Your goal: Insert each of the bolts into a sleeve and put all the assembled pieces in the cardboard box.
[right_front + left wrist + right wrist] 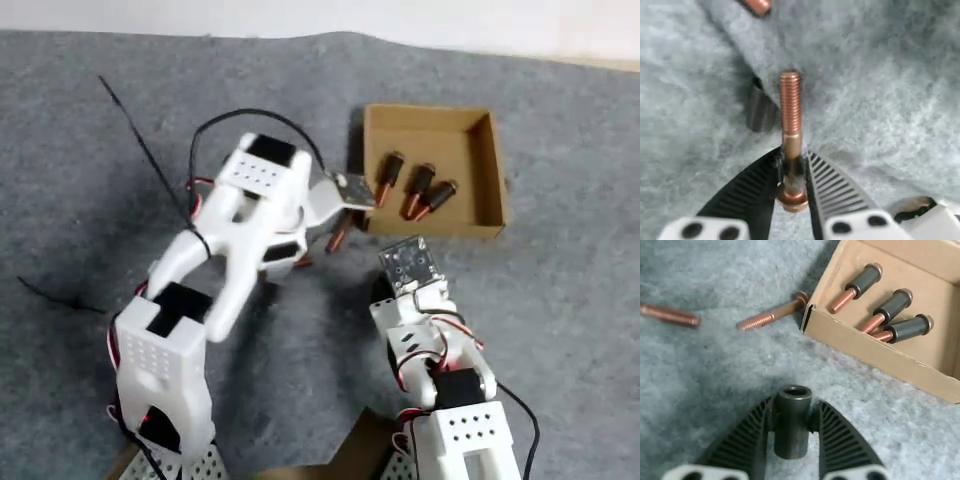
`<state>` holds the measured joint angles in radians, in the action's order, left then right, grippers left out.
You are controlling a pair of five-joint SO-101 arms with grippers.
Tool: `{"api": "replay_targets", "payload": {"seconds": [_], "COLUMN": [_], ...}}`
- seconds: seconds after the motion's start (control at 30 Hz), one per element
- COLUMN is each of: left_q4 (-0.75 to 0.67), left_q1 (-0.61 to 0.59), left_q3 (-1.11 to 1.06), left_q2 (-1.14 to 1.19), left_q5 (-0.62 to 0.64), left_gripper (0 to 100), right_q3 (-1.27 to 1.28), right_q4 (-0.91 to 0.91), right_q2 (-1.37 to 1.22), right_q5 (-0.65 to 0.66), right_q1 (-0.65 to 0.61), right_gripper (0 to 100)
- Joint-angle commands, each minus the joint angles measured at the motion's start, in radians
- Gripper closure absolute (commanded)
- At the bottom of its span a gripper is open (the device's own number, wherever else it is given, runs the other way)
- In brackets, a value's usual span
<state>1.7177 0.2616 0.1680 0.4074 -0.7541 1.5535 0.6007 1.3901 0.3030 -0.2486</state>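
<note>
When taken from the arm bases outward, met first the right gripper [793, 403], closed to a narrow gap on a dark sleeve [791, 426] and pinching its barrel from both sides. Found it low over the grey cloth [700, 370], just short of the box. Judged the side grip deliberate: left the bore uncovered so that something could enter it. Read the sleeve's long axis as running in line with the fingers, open mouth facing away from the wrist.

Farther out, found the left gripper [793, 157] drawn almost shut on a copper bolt [791, 115], nipped on the plain shank just above the head. Judged that hold sensible too: kept the whole thread free. Saw the head tucked back toward the wrist and the threaded tip pointing straight away from it, long axis continuing the line of the fingers. Took the step in hand to be lining tip up with bore; could not tell how near the two parts were.

Beyond, saw a loose bolt [772, 313] flat on the cloth, head touching the corner of the cardboard box [430, 228], thread pointing away from it. Farthest, counted three assembled pieces [418, 192] lying side by side inside the box.
</note>
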Motion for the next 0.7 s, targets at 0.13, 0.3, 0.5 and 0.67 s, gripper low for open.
{"api": "replay_targets", "payload": {"seconds": [0.13, 0.3, 0.5, 0.67], "left_q4": [0.029, 0.005, -0.107, -0.150], "left_q1": [0.165, 0.259, 0.269, 0.277], "left_q3": [0.002, -0.002, 0.002, 0.012], "left_q2": [-0.019, -0.012, -0.012, -0.018], "left_q5": [0.094, 0.095, 0.218, 0.301], "left_gripper": [100, 100, 100, 100], "right_q3": [-0.012, -0.012, -0.007, 0.007], "right_q4": [-0.025, -0.025, -0.056, -0.084], "right_q2": [0.019, 0.019, 0.016, 0.016], "right_q5": [0.014, 0.014, 0.014, 0.014], "right_q1": [0.012, 0.012, 0.013, 0.033], "right_gripper": [99.5, 99.5, 99.5, 99.5]}}
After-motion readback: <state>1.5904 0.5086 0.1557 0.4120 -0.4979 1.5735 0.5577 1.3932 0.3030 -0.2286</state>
